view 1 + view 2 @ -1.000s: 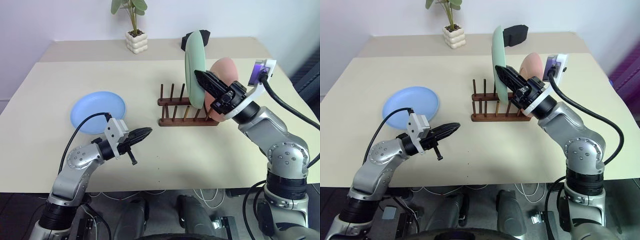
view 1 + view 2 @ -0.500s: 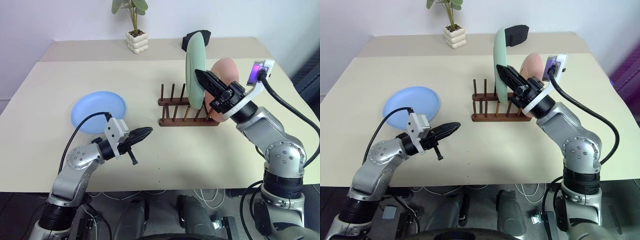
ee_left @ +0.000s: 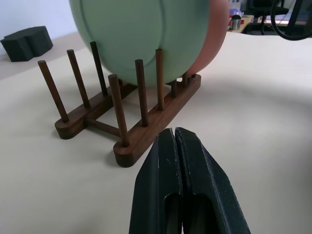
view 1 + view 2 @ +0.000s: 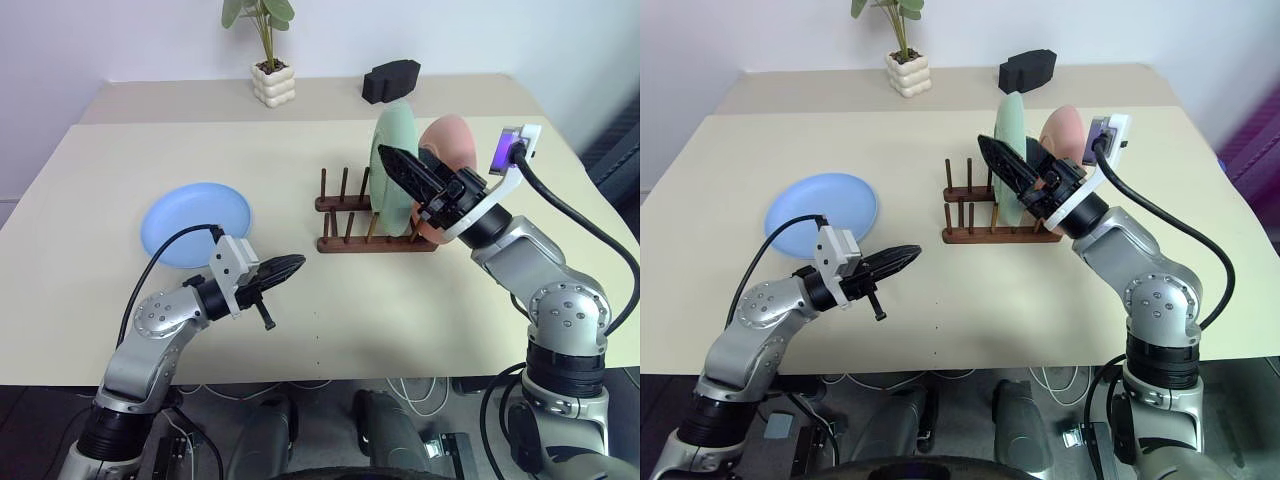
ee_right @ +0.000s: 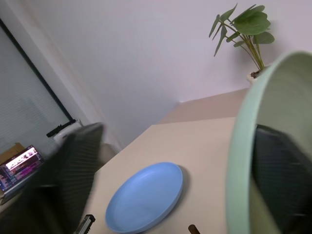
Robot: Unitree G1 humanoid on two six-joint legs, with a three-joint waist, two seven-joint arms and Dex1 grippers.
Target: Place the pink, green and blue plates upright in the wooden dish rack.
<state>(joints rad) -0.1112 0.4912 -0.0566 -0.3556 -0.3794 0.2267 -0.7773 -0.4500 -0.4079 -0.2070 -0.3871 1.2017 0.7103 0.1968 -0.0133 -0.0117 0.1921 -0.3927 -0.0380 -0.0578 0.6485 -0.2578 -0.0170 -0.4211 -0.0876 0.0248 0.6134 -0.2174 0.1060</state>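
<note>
The green plate [image 4: 392, 125] stands upright between the pegs of the wooden dish rack [image 4: 345, 243]. The pink plate [image 4: 452, 140] stands upright in the slot right behind it, at the rack's right end. My right gripper [image 4: 405, 156] is open, one finger on each side of the green plate's rim [image 5: 243, 146]. The blue plate [image 4: 196, 222] lies flat on the table at the left. My left gripper [image 4: 285, 266] is shut and empty, hovering level between the blue plate and the rack, with its fingertips [image 3: 168, 139] pointing at the rack [image 3: 122, 146].
A potted plant [image 4: 272, 80] and a black foam block [image 4: 391, 78] stand on the rear table behind the rack. Several empty peg slots [image 4: 335, 195] remain at the rack's left end. Bare tabletop [image 4: 380, 300] lies in front of the rack.
The green plate has dropped from held high down into the rack. My right gripper, which was shut on it, has opened. The left arm has not moved.
</note>
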